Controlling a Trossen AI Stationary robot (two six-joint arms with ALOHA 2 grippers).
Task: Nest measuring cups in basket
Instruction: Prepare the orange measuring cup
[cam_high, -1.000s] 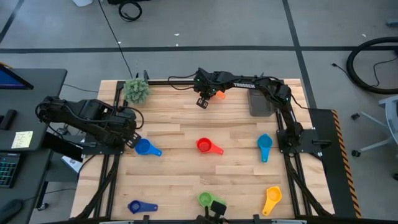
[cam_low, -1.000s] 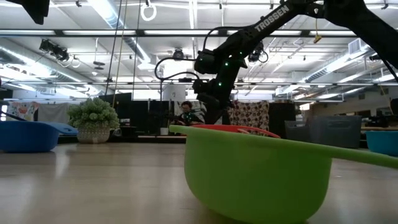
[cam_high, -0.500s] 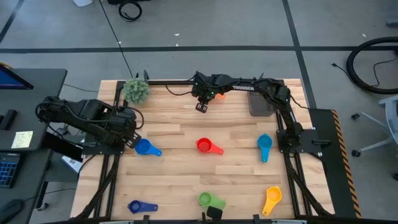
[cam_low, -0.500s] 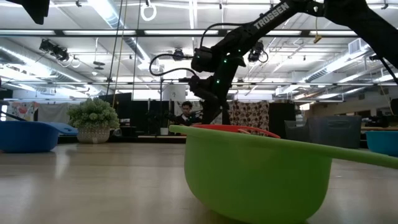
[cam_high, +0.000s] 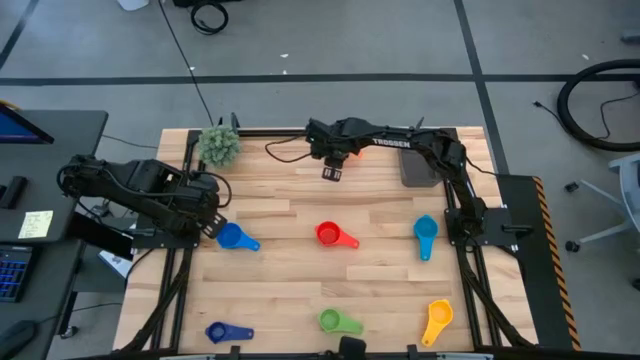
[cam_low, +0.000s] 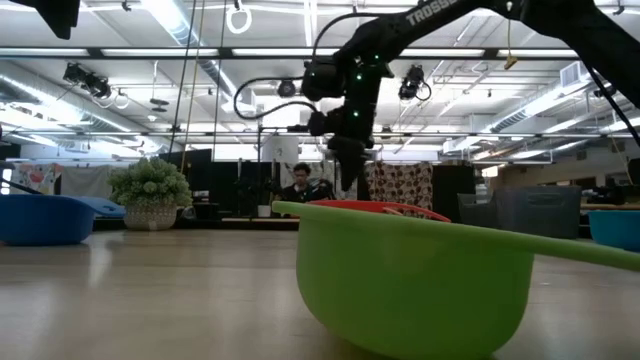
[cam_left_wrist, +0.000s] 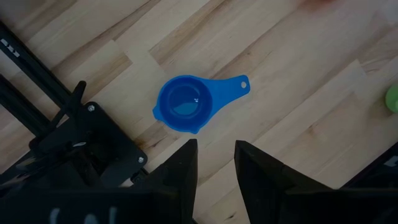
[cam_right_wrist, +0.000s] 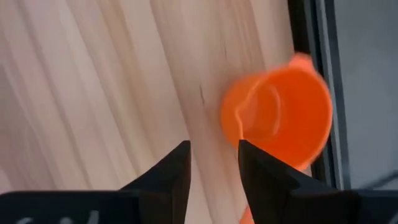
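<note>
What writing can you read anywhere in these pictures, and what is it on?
"TROSSEN": white letters on the right arm, seen from above; the low view shows only the start of the same word.
Yellow sticky note on the desk beside the table: has marks, too small to read.
Nothing readable on the measuring cups.

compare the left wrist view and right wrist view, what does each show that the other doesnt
Only the left wrist view shows a darker blue measuring cup lying on the boards, the dark frame bars beside it, and a sliver of green cup at the picture's edge. Only the right wrist view shows the orange measuring cup at the table's dark edge rail, just ahead of the right gripper. Both share the pale wooden table and a pair of dark open fingers in front, holding nothing.
</note>
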